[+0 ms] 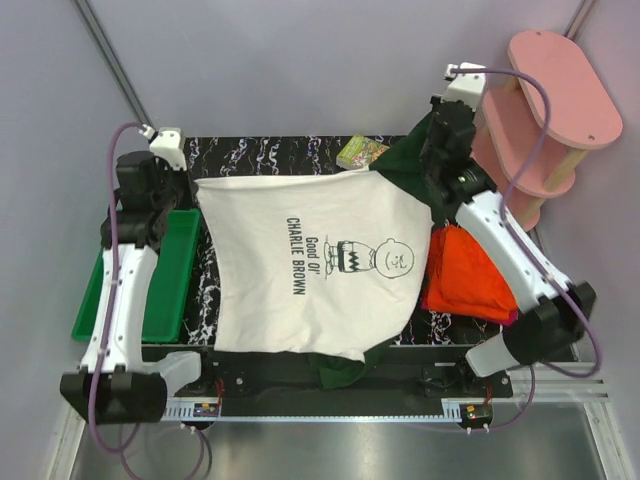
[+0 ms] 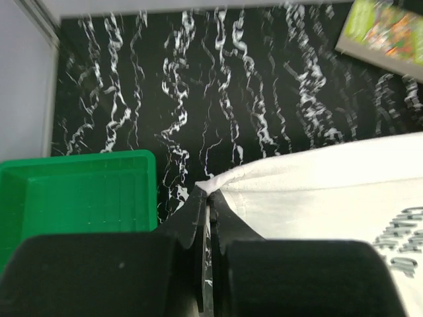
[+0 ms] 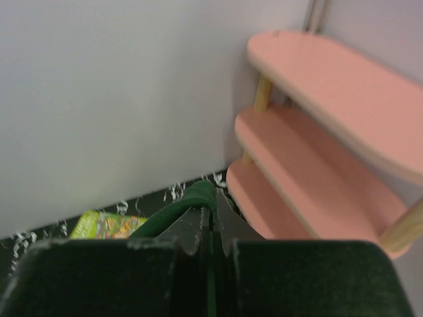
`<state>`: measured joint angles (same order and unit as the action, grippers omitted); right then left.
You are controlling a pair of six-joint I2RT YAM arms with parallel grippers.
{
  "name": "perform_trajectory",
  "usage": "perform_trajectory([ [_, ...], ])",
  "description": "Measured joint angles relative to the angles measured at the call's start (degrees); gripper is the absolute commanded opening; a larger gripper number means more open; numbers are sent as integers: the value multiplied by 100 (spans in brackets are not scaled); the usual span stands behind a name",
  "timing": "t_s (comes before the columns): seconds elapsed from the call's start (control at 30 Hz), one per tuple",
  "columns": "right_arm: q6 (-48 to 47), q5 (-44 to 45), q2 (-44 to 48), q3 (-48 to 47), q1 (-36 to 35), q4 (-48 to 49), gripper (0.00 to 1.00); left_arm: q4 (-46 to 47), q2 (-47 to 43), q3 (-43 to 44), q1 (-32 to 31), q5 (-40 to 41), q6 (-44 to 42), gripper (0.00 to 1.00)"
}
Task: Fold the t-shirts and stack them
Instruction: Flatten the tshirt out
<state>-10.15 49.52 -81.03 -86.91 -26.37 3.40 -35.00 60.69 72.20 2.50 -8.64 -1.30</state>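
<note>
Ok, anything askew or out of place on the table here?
Nothing damaged or spilled. The Charlie Brown shirt lies askew, pinched by the left claw at a white corner and by the right claw on a green sleeve; its other sleeve bunches over the table's near edge.

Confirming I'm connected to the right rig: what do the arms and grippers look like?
Both the left arm and right arm have white link shells over black joints and bases, with a lilac cable looping along each. The left gripper and right gripper are black and taper to a narrow wedge.
</note>
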Motion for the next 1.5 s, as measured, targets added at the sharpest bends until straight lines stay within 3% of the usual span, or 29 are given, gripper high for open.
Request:
perform_trajectory([
  [0.27,1025,-750,-2496,-621,595,-761,0,1056,1847,122,17,256,-175,0],
  [0.43,1095,-918,-3386,-1335,592,-916,0,1381,2846,684,22,404,-313,0],
  [0.9,977,-1097,-5012,-3399,636,-984,0,1766,4865,2411,24,994,-448,0],
  [1.3,1130,-1631,-5890,-5018,721,-1145,0,1799,5497,3132,136,1292,-446,0],
  [1.5,1252,-1775,-6028,-5263,721,-1182,0,1790,5794,3386,186,1344,-446,0],
])
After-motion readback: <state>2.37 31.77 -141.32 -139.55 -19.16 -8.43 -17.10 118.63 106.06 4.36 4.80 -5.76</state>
